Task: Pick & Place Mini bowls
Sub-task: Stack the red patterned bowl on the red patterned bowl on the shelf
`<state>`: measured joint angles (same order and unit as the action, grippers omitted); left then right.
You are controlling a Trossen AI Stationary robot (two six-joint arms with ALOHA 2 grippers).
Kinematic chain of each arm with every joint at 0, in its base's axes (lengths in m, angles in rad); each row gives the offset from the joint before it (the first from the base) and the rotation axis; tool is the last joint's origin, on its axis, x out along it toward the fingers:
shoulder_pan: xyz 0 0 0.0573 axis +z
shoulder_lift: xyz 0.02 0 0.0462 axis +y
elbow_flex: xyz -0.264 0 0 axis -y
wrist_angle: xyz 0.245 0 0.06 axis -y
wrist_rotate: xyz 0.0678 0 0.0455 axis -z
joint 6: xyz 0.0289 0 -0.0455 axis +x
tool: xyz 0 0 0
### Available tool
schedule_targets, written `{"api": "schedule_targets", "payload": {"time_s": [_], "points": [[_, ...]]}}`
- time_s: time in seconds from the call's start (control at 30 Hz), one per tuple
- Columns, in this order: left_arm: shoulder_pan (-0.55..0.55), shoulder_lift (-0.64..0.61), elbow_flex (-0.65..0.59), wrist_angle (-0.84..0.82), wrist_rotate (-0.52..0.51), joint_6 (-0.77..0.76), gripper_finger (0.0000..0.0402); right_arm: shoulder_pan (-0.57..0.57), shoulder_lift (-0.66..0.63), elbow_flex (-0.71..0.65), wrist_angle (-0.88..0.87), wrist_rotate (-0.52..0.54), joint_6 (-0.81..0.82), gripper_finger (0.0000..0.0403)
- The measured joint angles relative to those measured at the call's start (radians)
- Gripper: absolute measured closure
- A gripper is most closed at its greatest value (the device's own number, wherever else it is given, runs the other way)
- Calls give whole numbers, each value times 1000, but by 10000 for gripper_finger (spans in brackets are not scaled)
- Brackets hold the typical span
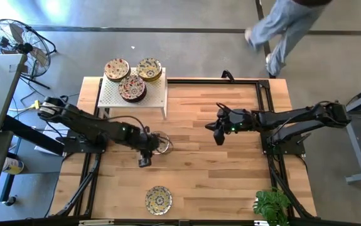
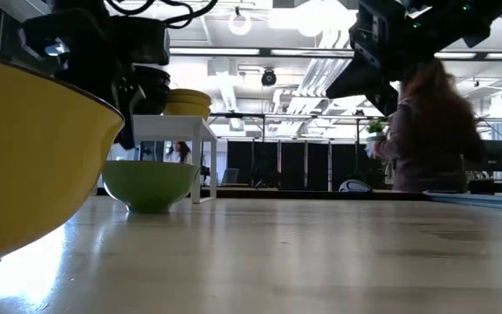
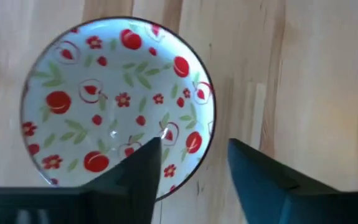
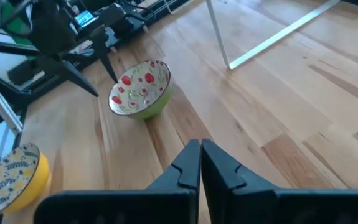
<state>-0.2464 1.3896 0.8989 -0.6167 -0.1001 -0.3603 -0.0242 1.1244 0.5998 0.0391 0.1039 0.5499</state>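
Note:
A mini bowl (image 3: 116,99), white inside with red fruit and green outside (image 4: 140,89), stands on its base on the wooden table, left of the middle. My left gripper (image 3: 194,149) is open just above it, pointing steeply down. One finger is over the bowl's inside and the other is outside its rim. My right gripper (image 4: 200,149) is shut and empty, hanging above the table's right half (image 1: 216,133). Three stacks of more mini bowls (image 1: 132,88) sit on a white rack (image 1: 158,94) at the far left. A yellow-sided one (image 1: 158,199) stands near the front edge. My left gripper straddles the rim (image 3: 208,127) of the red-fruit bowl from above with open fingers. I cannot tell whether either finger touches the bowl. The bowl stands upright on the table.
A potted plant (image 1: 271,206) stands at the table's near right corner. A black frame (image 1: 265,94) runs along the right and far edges. A person (image 1: 280,31) walks past beyond the far edge. A floor fan (image 1: 17,41) stands off the table at far left.

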Motion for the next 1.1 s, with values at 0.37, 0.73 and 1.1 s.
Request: {"api": "schedule_targets", "payload": {"time_s": [0.37,0.73,1.1], "points": [[-97,133,0,37,-165,-23,191,-2,-8,-9,-16,-6,-35,401],[-94,206,1,81,-192,-61,317,-1,-8,-9,-39,-55,-58,401],[-94,204,281,-152,-146,-15,393,-2,-8,-9,-43,-53,-126,402]]}}
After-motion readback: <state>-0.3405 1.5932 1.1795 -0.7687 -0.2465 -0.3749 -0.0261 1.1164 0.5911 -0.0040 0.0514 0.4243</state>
